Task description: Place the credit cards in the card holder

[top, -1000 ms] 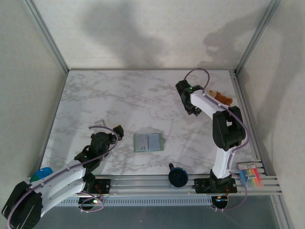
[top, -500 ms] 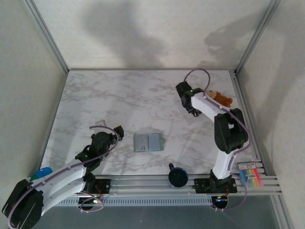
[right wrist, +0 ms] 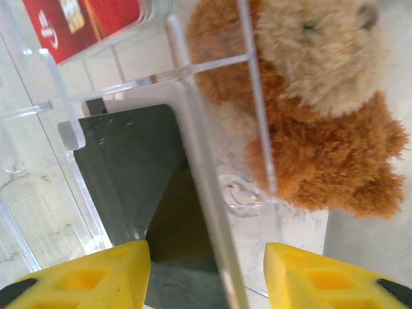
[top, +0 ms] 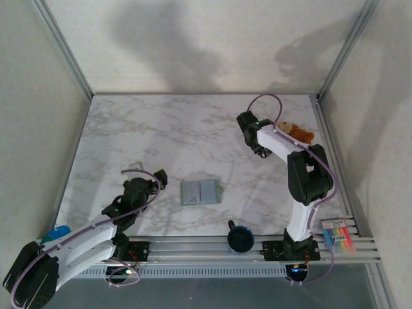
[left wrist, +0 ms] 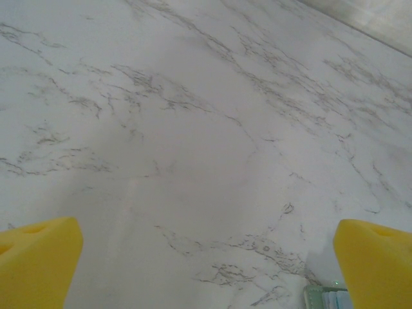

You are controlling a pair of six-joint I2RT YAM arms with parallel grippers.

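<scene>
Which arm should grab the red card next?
Right. The right gripper is open at the clear stand with the red card; the left gripper sits away beside the card holder.

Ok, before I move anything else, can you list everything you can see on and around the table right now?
table: one, white marble, under everything
card holder: one, grey-green, lying open near the front middle
red card: one, red with white, behind a wall of the clear rack
clear rack: one, transparent, far right beside the plush toy
plush toy: one, brown, far right edge
dark flat piece: one, dark grey, behind the rack wall, cannot tell what it is
round object: one, black, front rail
striped pack: one, rainbow colours, front right corner
blue-green object: one, front left, partly hidden
left gripper: yellow pads, open, over bare marble left of the card holder
right gripper: yellow pads, open, astride a rack wall
</scene>
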